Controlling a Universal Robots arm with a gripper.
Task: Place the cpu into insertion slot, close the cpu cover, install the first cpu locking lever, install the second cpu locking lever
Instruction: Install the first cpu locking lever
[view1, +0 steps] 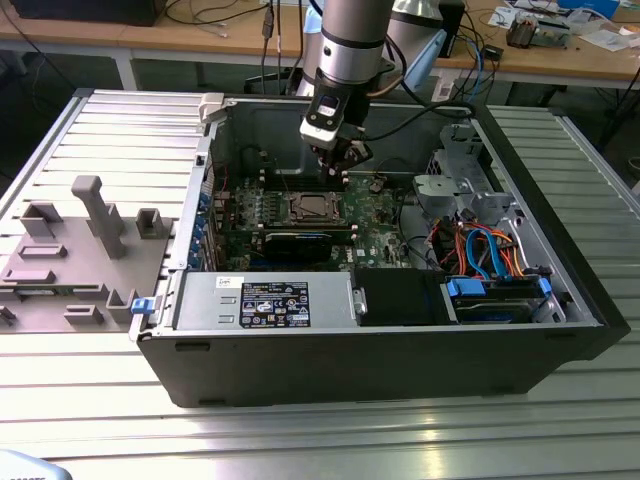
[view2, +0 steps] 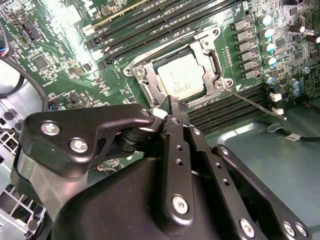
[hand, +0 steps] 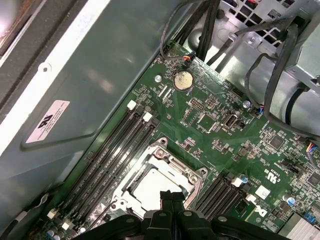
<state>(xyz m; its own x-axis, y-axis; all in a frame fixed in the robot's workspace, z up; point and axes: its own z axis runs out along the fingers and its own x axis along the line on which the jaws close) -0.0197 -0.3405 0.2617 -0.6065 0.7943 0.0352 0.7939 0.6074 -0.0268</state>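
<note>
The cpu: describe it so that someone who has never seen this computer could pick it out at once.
Inside the open computer case lies a green circuit board. Near its middle, between rows of long black memory slots, sits the silvery cpu cover; the cpu is the flat pale square showing through it.

A robotics lab — slotted aluminium bench (view1: 300, 440), cable-strewn wooden desks (view1: 200, 38) behind.

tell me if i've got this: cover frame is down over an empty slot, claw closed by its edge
Not empty. The second wrist view shows the cpu seated there, its silver top visible through the cut-out of the cpu cover. The rest holds: cover down, claw shut by its edge.
</note>
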